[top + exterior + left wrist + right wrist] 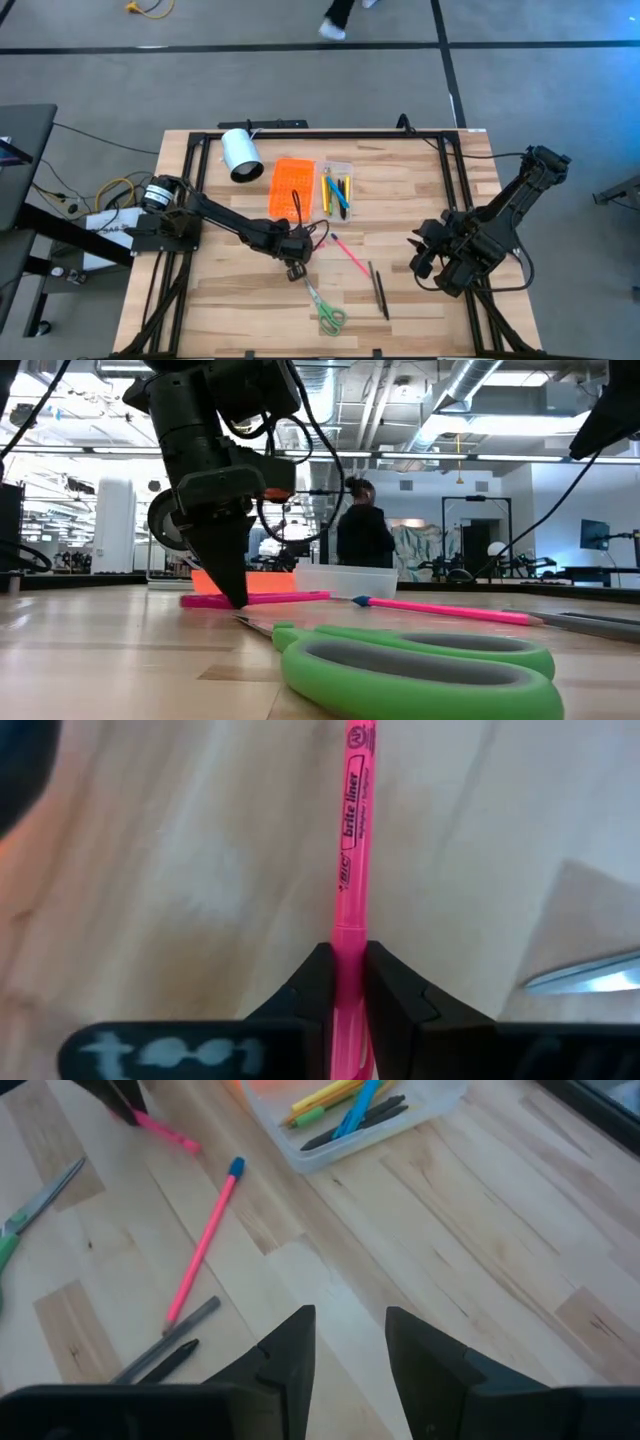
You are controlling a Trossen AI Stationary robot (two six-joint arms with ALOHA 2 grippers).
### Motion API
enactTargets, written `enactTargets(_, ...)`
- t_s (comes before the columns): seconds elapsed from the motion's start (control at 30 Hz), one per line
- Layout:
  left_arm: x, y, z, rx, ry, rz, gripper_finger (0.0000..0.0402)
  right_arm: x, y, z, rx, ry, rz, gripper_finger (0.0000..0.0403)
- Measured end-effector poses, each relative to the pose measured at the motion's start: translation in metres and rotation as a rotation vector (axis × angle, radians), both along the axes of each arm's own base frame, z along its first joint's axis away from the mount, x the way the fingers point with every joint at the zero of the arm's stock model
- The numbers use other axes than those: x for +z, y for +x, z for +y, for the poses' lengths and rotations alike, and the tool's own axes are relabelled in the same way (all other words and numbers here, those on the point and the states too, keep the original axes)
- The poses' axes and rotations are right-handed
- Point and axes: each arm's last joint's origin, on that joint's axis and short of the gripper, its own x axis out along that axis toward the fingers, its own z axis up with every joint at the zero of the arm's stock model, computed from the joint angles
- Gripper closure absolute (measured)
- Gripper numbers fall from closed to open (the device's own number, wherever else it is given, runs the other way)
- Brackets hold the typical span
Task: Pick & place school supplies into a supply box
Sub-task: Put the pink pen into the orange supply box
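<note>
Pinching a pink highlighter (352, 870) against the table (420, 180), the left gripper (296, 268) sits at six o'clock from the clear tray (337, 188) and its orange lid (291, 186). Green scissors (326, 312) lie just beyond it. The right gripper (350, 1342) hangs spread and empty at three o'clock.

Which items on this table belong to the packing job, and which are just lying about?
Job items: pink highlighter clamped in the left gripper; pink pencil; green scissors; grey pencil; black pen; clear tray with pens inside; orange lid.

Lying about: white cylinder; right gripper waits, open.
</note>
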Motion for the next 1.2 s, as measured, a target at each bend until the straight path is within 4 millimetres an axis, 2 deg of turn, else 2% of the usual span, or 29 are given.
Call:
enactTargets(0.27,0.027,0.005,0.023,0.086,-0.043,-0.123,0.0381,0.000,0.000,-0.001,-0.008,-0.014,-0.020,0.0285)
enactTargets(0.37,0.041,0.009,0.033,0.122,-0.063,-0.218,0.0381,0.000,0.000,0.000,-0.008,-0.012,-0.022,0.0285)
enactTargets(0.57,0.055,0.022,0.066,0.248,-0.096,-0.382,0.0381,0.001,0.001,-0.001,-0.010,-0.020,-0.036,0.0285)
enactTargets(0.77,0.058,0.029,0.108,0.373,-0.120,-0.486,0.0381,0.001,0.002,-0.001,-0.038,-0.032,-0.078,0.0285)
enactTargets(0.9,0.056,0.027,0.130,0.425,-0.127,-0.482,0.0381,0.000,0.002,0.000,-0.038,-0.035,-0.076,0.0285)
enactTargets(1.07,0.049,0.027,0.139,0.479,-0.133,-0.467,0.0380,0.000,0.002,0.000,-0.040,-0.033,-0.077,0.0285)
enactTargets(1.2,0.050,0.027,0.141,0.530,-0.085,-0.480,0.0361,0.001,0.002,-0.001,-0.051,-0.037,-0.097,0.0285)
